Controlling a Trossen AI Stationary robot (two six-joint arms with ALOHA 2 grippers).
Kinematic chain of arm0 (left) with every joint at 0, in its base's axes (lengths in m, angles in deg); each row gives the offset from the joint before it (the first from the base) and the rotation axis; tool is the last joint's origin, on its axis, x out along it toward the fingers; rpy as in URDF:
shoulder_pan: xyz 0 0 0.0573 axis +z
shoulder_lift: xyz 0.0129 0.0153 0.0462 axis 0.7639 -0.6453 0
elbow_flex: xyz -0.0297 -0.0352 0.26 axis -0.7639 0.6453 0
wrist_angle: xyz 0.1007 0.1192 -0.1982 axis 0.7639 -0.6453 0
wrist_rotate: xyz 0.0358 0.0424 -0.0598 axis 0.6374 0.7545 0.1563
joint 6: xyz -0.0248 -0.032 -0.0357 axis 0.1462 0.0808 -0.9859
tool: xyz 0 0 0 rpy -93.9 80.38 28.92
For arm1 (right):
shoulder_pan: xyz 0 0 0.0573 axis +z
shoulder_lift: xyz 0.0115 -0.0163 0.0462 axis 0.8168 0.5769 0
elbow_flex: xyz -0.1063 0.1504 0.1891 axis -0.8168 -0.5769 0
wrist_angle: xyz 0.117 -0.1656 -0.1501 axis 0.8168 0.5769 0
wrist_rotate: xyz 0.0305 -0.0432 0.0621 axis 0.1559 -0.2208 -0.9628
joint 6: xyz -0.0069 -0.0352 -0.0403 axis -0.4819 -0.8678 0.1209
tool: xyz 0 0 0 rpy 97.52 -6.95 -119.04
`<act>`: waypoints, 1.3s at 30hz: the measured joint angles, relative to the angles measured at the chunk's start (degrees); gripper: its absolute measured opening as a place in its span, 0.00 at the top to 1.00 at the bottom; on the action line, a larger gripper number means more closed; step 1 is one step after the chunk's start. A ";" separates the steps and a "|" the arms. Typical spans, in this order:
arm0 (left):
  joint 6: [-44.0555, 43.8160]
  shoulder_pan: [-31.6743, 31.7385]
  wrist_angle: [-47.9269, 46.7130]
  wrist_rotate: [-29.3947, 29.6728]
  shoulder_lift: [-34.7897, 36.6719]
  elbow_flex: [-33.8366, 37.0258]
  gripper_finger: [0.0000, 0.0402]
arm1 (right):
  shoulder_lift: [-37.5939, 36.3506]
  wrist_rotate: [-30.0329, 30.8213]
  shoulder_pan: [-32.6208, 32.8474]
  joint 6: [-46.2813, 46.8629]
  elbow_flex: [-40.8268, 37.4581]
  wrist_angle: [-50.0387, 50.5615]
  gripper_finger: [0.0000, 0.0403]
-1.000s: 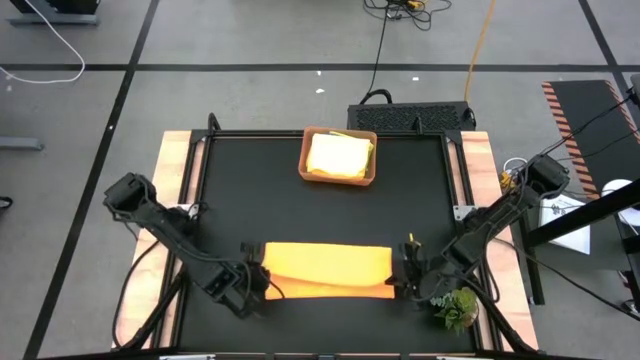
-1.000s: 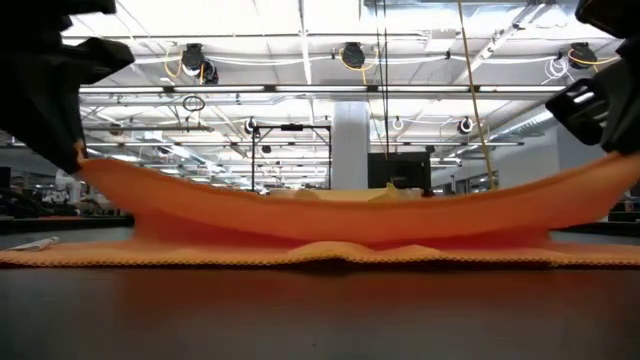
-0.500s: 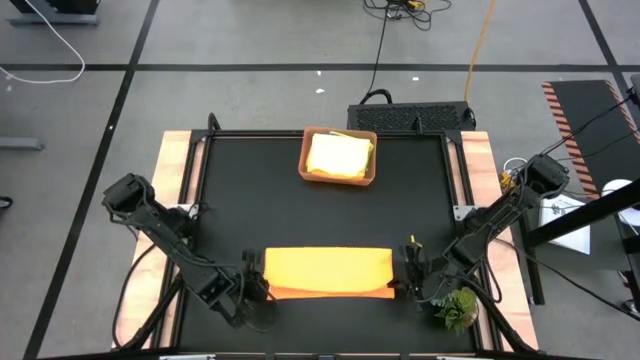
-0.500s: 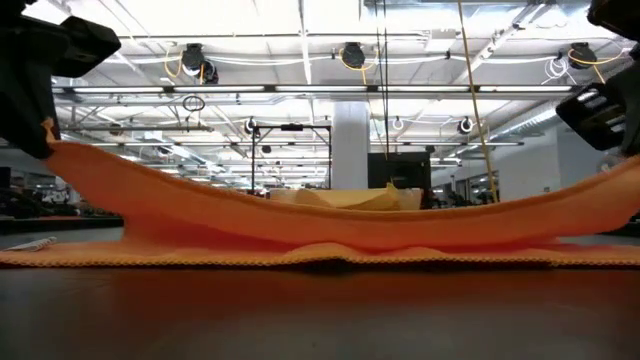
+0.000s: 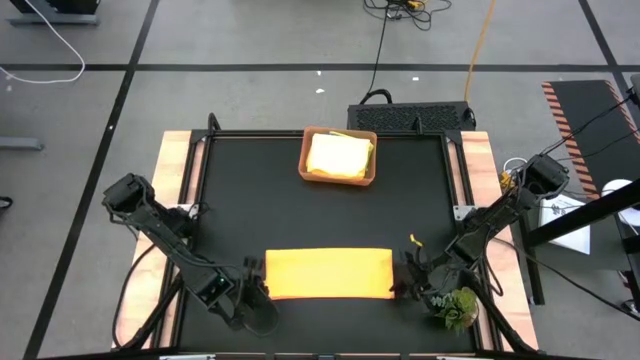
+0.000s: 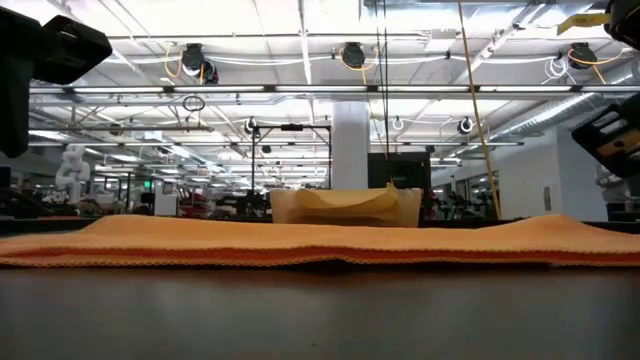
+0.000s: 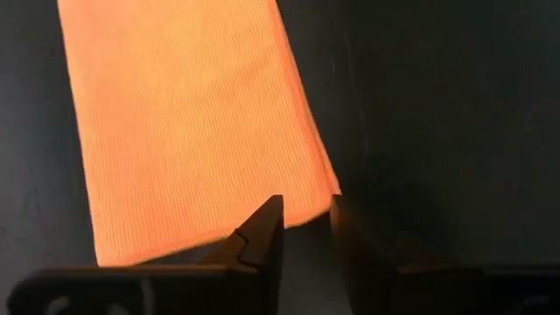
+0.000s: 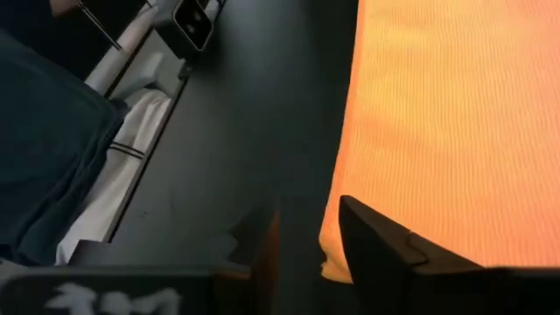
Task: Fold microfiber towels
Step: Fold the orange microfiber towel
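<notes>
An orange towel (image 5: 328,273) lies flat on the black table near its front edge, folded in half, the upper layer resting on the lower one (image 6: 320,243). My left gripper (image 5: 260,292) is open just off the towel's left end, with the towel's near corner (image 7: 331,187) just ahead of its fingertips (image 7: 306,232). My right gripper (image 5: 403,287) is open just off the right end, its fingers standing over the towel's edge (image 8: 334,245). In the low view both grippers hang above the cloth, clear of it. The lime green and blue towels are out of view.
A terracotta-brown tray (image 5: 305,165) at the table's far middle holds folded yellow cloth (image 5: 339,155). A small green plant sprig (image 5: 456,309) lies at the front right, close to my right arm. Bare black table lies between the tray and the orange towel.
Both grippers have carried the towel's raised edge toward the table's near edge and down, then let go of it. The lifted layer has dropped onto the lower layer, so the towel now lies flat and doubled. Both grippers have backed off its ends.
</notes>
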 joint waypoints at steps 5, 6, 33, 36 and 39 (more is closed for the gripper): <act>-0.13 0.11 -2.18 2.04 0.00 0.00 0.73 | -0.02 0.86 -0.21 -2.00 0.00 -1.11 0.66; -0.22 0.11 -2.42 3.90 0.00 0.00 0.74 | -0.02 1.99 -0.46 -2.38 0.00 -1.01 0.66; 13.59 12.17 21.62 10.41 0.00 4.88 0.73 | -0.08 14.01 -15.18 16.17 -2.04 20.95 0.66; 13.43 13.50 26.07 8.51 0.00 8.47 0.73 | -0.19 14.26 -15.16 16.69 -3.11 20.18 0.66; 10.92 14.26 26.97 6.59 0.00 11.37 0.73 | -0.19 14.29 -15.11 16.12 -3.63 18.90 0.66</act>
